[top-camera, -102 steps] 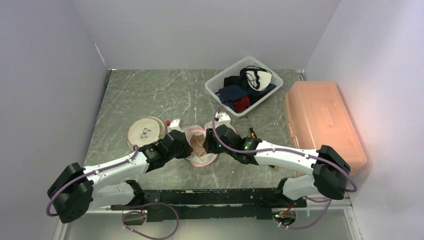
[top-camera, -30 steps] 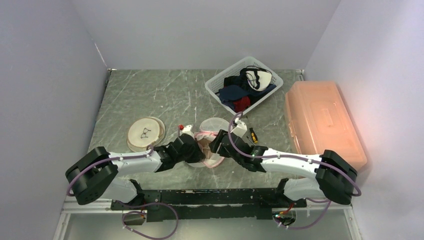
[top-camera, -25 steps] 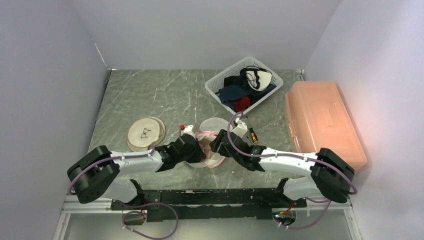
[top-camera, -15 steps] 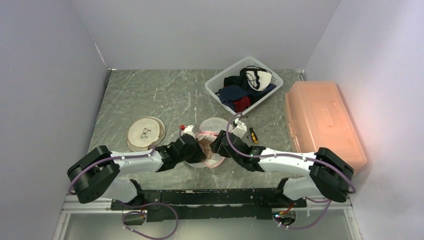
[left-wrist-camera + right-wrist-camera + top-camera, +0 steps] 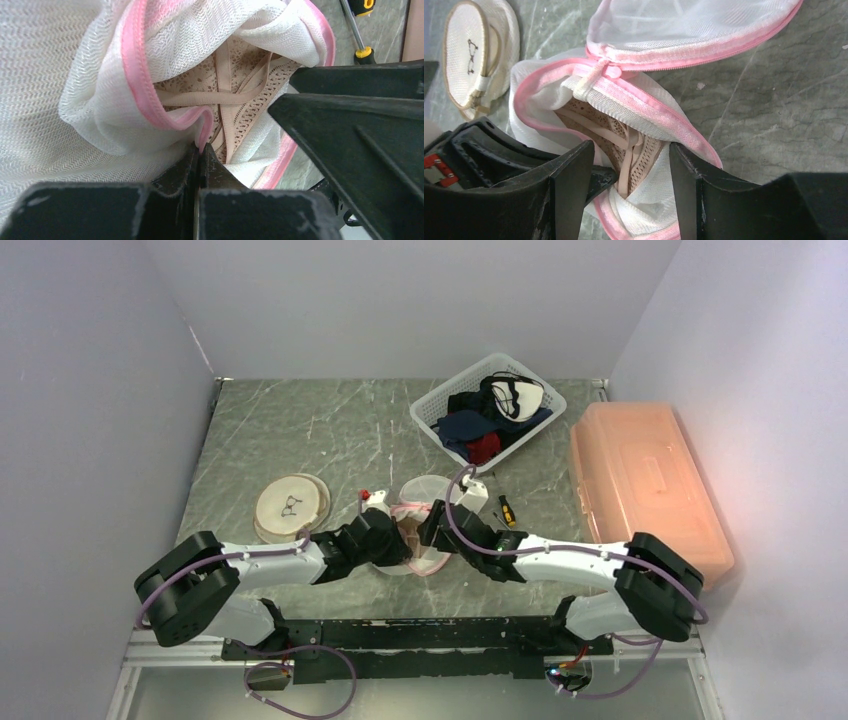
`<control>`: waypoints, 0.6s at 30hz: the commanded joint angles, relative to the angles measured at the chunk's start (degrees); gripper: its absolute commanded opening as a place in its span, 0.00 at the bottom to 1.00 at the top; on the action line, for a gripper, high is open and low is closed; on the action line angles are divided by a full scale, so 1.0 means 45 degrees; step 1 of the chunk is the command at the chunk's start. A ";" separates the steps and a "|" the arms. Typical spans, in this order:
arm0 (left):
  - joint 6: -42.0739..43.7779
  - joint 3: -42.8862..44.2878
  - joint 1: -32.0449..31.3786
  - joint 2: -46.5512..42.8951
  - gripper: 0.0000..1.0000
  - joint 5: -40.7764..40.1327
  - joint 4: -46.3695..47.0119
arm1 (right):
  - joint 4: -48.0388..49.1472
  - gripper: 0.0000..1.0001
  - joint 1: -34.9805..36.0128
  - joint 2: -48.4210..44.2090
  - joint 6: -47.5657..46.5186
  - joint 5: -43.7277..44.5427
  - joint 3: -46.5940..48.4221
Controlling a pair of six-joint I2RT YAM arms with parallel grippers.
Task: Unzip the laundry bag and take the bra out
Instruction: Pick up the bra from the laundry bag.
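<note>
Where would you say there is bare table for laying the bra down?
Far-left table, between the left wall, basket and round pouch, is bare. The centre is crowded: laundry bag, left gripper, right gripper, screwdriver.

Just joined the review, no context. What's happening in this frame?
Both arms are at the white mesh laundry bag in the middle of the table. The bag is already unzipped and gaping. The left gripper is shut on the bag's pink rim, holding the mouth open. The right gripper is open, poised at the opening over the beige lace bra. The bra is inside the bag, not yet out.
</note>
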 commanded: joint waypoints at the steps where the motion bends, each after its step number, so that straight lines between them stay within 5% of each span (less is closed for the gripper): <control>1: 0.0127 0.0302 -0.0080 -0.0245 0.03 -0.0225 -0.0172 | 0.0860 0.61 -0.0052 0.0468 -0.0077 -0.0320 0.0176; 18: 0.0250 0.0359 -0.0079 -0.0354 0.03 -0.0285 -0.0349 | 0.0278 0.60 -0.0160 -0.0705 -0.0289 0.0169 -0.0056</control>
